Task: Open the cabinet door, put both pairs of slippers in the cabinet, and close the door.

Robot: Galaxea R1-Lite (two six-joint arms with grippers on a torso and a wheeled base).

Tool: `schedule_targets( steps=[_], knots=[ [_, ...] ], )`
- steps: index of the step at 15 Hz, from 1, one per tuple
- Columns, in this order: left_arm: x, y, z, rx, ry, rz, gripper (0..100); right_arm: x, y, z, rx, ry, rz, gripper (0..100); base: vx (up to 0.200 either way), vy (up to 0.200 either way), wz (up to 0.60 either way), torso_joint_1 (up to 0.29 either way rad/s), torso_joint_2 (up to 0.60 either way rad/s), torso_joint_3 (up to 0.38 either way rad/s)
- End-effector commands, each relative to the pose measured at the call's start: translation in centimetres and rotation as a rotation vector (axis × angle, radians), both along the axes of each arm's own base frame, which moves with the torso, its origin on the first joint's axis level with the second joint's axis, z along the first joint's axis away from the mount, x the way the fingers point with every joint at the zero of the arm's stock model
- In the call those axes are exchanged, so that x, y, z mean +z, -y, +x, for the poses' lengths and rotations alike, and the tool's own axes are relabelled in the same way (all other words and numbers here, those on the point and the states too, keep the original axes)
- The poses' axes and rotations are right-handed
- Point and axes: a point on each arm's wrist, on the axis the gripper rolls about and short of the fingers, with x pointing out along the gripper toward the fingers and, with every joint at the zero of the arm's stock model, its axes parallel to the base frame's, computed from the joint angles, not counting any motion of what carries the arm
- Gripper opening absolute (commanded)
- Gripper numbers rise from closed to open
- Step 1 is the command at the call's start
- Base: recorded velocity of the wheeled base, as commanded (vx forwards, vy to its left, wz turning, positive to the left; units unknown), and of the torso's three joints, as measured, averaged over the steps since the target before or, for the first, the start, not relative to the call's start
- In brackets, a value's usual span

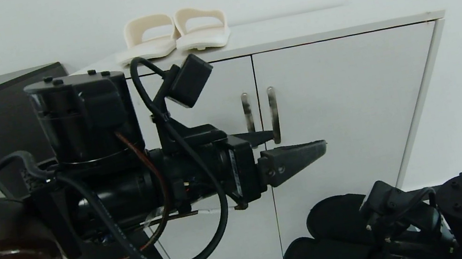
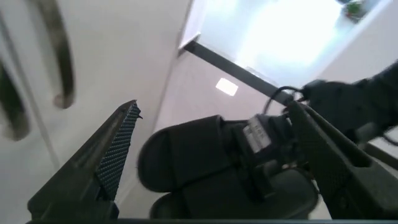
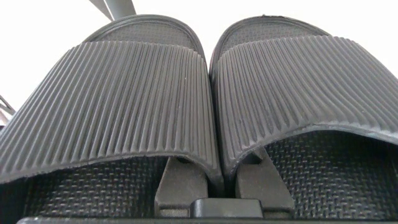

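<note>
Entry, left wrist camera. You have the left gripper (image 2: 106, 134) close to the white cabinet door (image 2: 124, 50). Both fingers are in frame, and the left one's cross-hatched pad (image 2: 119, 155) is plainly visible. A metal handle (image 2: 61, 59) sits near that fingertip, not touching it. A second dark bar (image 2: 11, 106) at the frame edge is too blurred to identify. Farther off, the right gripper (image 2: 242, 146) grips the black slippers (image 2: 186, 158), which lie side by side just off the door's face.

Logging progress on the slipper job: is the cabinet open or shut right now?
Shut. Both cabinet doors sit flush, handles side by side; the left tool is at them.
</note>
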Motion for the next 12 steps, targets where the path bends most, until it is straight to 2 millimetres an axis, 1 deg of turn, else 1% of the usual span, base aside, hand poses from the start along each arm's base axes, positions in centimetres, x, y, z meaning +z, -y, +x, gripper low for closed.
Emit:
schedule_targets(
  steps=[1,3,6,10,12],
  knots=[
    [0.8,0.8,0.8,-0.038,-0.026,-0.016,100,-0.2,-0.1,0.0,0.001,-0.004,-0.006,0,0.0,0.0,0.0,0.0,0.0,0.0],
    [0.9,1.4,1.5,-0.03,-0.033,-0.007,100,-0.3,-0.2,0.1,0.003,-0.009,-0.012,0,0.0,0.0,0.0,0.0,0.0,0.0],
    [1.0,1.4,1.8,0.022,-0.027,-0.007,100,-0.3,-0.3,0.1,0.003,-0.008,-0.011,0,0.0,0.0,0.0,0.0,0.0,0.0],
    [1.2,0.3,2.7,0.078,-0.02,-0.013,100,-0.6,-0.4,0.2,0.003,-0.016,-0.022,0,0.0,0.0,0.0,0.0,0.0,0.0],
    [0.9,0.4,3.5,0.121,-0.025,-0.003,100,-0.7,-0.4,0.2,0.004,-0.017,-0.023,0,0.0,0.0,0.0,0.0,0.0,0.0]
  ],
)
